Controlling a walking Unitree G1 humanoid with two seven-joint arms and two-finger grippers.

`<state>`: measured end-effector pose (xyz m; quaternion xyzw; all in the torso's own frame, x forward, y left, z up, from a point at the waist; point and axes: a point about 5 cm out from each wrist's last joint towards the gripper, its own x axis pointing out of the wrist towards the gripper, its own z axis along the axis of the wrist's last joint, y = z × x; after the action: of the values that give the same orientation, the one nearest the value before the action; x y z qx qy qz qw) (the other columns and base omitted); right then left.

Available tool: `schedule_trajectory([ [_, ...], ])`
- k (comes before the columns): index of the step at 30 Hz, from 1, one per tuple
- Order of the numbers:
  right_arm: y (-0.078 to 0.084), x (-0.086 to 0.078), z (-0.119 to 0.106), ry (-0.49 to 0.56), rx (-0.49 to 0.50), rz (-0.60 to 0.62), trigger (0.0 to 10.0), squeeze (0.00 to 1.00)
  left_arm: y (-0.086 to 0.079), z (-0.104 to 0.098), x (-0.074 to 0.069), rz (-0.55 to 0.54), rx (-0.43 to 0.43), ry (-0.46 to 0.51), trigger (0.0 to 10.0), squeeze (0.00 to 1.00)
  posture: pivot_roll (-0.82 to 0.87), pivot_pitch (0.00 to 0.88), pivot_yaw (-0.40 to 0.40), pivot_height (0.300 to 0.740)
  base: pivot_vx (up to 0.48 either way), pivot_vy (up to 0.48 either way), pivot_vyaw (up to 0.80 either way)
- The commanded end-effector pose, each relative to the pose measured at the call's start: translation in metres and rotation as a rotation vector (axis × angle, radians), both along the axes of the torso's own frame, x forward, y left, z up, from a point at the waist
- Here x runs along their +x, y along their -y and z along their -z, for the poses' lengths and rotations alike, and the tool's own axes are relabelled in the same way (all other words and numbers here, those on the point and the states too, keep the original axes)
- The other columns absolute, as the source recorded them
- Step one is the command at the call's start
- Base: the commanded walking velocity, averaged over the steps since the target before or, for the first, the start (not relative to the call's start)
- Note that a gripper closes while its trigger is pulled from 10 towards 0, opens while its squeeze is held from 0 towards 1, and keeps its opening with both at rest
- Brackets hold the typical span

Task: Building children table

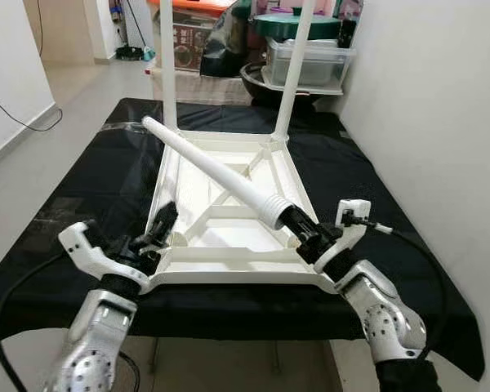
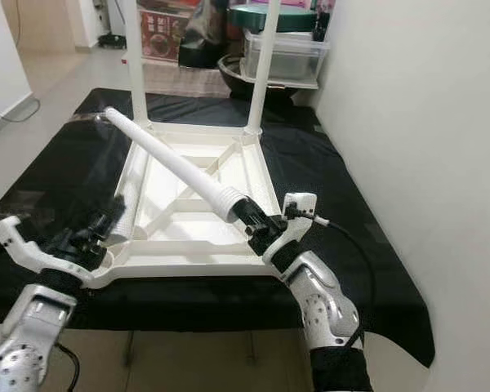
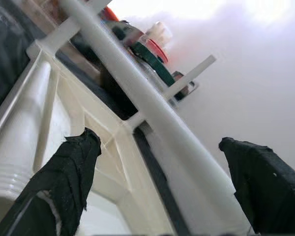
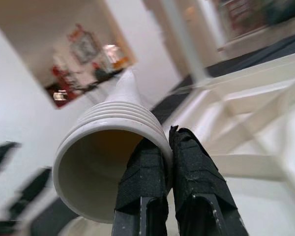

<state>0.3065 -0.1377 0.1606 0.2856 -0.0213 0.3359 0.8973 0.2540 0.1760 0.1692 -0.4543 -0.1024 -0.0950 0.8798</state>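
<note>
Now the right gripper (image 1: 300, 227) pinches the loose table leg's (image 1: 208, 167) ribbed rim — the left gripper (image 1: 159, 229) spread apart at the upturned tabletop's (image 1: 229, 273) corner.

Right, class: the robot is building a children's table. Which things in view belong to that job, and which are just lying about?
Belongs to the job:
upturned table top
two fitted legs
loose leg pinched in the right gripper
another leg lying inside the frame
left gripper, open at the near corner

Just lying about:
black cloth
plastic bin
floor cable

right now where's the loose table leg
The loose table leg is held slantwise above the upturned white table frame. The right gripper pinches its ribbed wide end at the frame's near right corner.
</note>
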Motion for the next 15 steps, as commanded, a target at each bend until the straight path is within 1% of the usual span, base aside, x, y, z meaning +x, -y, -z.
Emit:
schedule_trajectory([
  [1, -0.004, -0.008, 0.000, 0.001, 0.033, -0.091, 0.0, 0.00, 0.009, 0.010, 0.002, 0.025, -0.152, -0.027, 10.0, 0.00, 0.09, 0.000, -0.112, 0.740, 0.000, 0.000, 0.00],
  [2, -0.006, -0.011, 0.002, -0.002, 0.027, -0.121, 0.0, 0.00, 0.009, 0.010, 0.002, 0.027, -0.171, -0.024, 10.0, 0.00, 0.09, 0.000, -0.112, 0.740, 0.000, 0.000, 0.00],
  [3, -0.006, -0.014, 0.004, -0.021, 0.045, -0.154, 0.0, 0.00, 0.008, 0.010, 0.003, 0.040, -0.195, -0.018, 10.0, 0.00, 0.09, 0.000, -0.110, 0.740, 0.000, 0.000, 0.00],
  [4, -0.006, -0.014, 0.004, -0.021, 0.045, -0.154, 0.0, 0.00, 0.008, 0.010, 0.003, 0.040, -0.195, -0.018, 10.0, 0.00, 0.09, 0.000, -0.110, 0.740, 0.000, 0.000, 0.00],
  [6, -0.004, -0.019, 0.007, -0.047, 0.082, -0.200, 0.0, 0.00, 0.006, 0.011, 0.004, 0.066, -0.231, -0.014, 10.0, 0.00, 0.09, 0.000, -0.110, 0.740, 0.000, 0.000, 0.00],
  [9, -0.001, -0.023, 0.008, -0.061, 0.098, -0.234, 0.0, 0.00, 0.005, 0.011, 0.004, 0.085, -0.250, -0.012, 10.0, 0.00, 0.09, 0.000, -0.110, 0.740, 0.000, 0.000, 0.00],
  [11, 0.001, -0.032, 0.009, -0.079, 0.114, -0.302, 0.0, 0.00, 0.003, 0.011, 0.003, 0.117, -0.276, -0.009, 10.0, 0.00, 0.08, 0.000, -0.108, 0.740, 0.000, 0.000, 0.00],
  [13, 0.002, -0.043, 0.013, -0.097, 0.076, -0.380, 0.0, 0.00, 0.003, 0.010, 0.003, 0.143, -0.283, -0.004, 10.0, 0.00, 0.08, 0.000, -0.107, 0.740, 0.000, 0.000, 0.00],
  [15, 0.005, -0.051, 0.016, -0.118, 0.066, -0.444, 0.0, 0.00, 0.003, 0.009, 0.003, 0.166, -0.296, 0.004, 10.0, 0.00, 0.07, 0.000, -0.108, 0.740, 0.000, 0.000, 0.00],
])
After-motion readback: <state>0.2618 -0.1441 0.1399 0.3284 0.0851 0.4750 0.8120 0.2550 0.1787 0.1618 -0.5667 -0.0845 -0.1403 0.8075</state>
